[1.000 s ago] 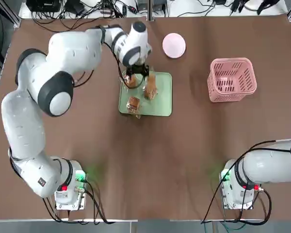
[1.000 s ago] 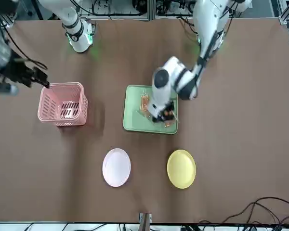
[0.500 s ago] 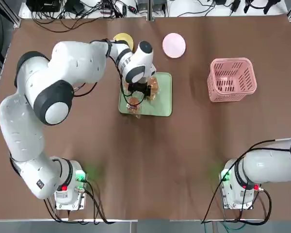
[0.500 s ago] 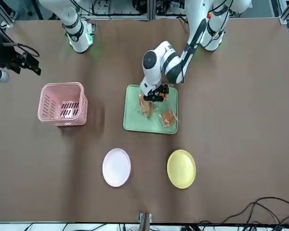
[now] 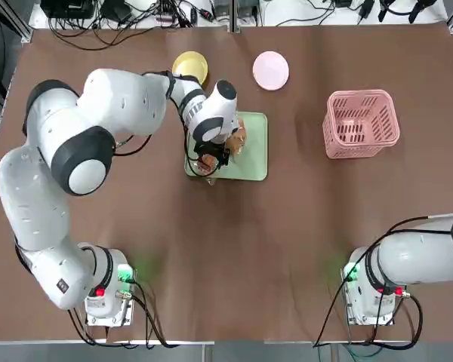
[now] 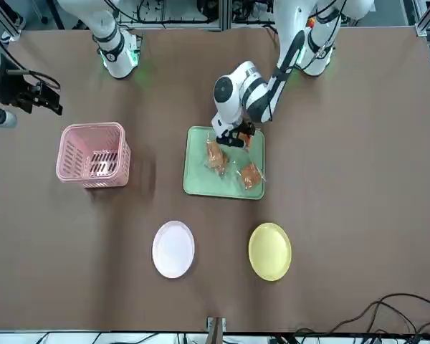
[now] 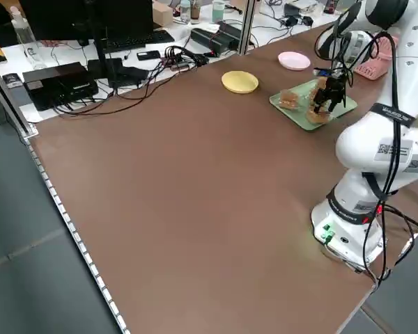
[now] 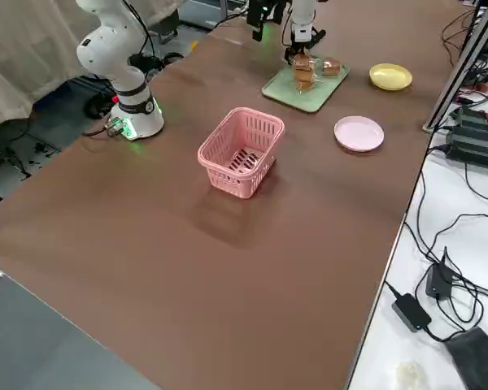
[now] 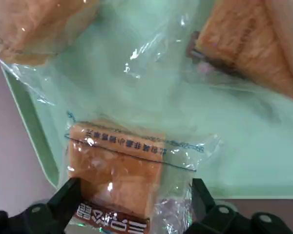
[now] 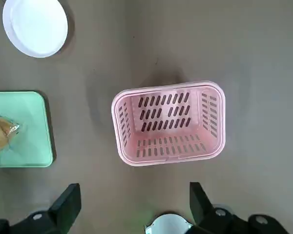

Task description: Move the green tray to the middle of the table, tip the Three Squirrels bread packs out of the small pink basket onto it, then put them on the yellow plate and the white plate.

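Observation:
The green tray (image 5: 253, 154) lies mid-table with three Three Squirrels bread packs showing on it. My left gripper (image 5: 210, 158) hangs low over the tray's near-left corner. In the left wrist view this left gripper (image 9: 133, 187) is open, one finger on each side of a bread pack (image 9: 117, 170). Two more packs (image 6: 215, 154) (image 6: 251, 174) lie beside it. The small pink basket (image 5: 362, 123) stands upright and empty to the right. The yellow plate (image 5: 190, 66) and white plate (image 5: 271, 70) sit bare at the far edge. My right gripper (image 10: 132, 195) hovers open high above the basket.
The left arm's big white links (image 5: 98, 113) arch over the table's left half. Both arm bases (image 5: 106, 290) (image 5: 370, 294) stand at the near edge. Cables and boxes (image 5: 136, 15) lie beyond the far edge.
My left gripper moved from the tray's far side toward its near-left corner and came down around a bread pack. The yellow plate, hidden by the arm earlier, now shows.

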Tool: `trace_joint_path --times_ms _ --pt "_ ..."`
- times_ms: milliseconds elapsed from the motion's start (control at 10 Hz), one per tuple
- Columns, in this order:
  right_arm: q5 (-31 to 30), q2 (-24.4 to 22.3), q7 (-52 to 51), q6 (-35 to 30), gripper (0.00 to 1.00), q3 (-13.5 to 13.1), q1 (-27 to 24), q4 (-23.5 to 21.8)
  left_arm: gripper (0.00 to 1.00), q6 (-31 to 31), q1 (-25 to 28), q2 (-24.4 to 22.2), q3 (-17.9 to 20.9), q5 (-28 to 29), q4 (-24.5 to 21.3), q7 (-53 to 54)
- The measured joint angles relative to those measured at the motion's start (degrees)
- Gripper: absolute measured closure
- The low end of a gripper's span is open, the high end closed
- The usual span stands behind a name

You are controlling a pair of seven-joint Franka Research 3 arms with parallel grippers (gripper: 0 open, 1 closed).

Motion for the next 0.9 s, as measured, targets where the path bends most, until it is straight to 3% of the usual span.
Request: trace_joint_path --times_ms 600,900 --pt "0.0 0.0 0.0 0.0 0.02 0.0 0.0 0.0 0.00 0.0 3.5 -1.4 0.1 4.7 -0.9 0.3" --pt "0.0 0.0 0.0 0.0 0.01 0.0 0.0 0.0 0.00 -8.6 4.1 -2.0 0.2 3.3 7.5 0.3"
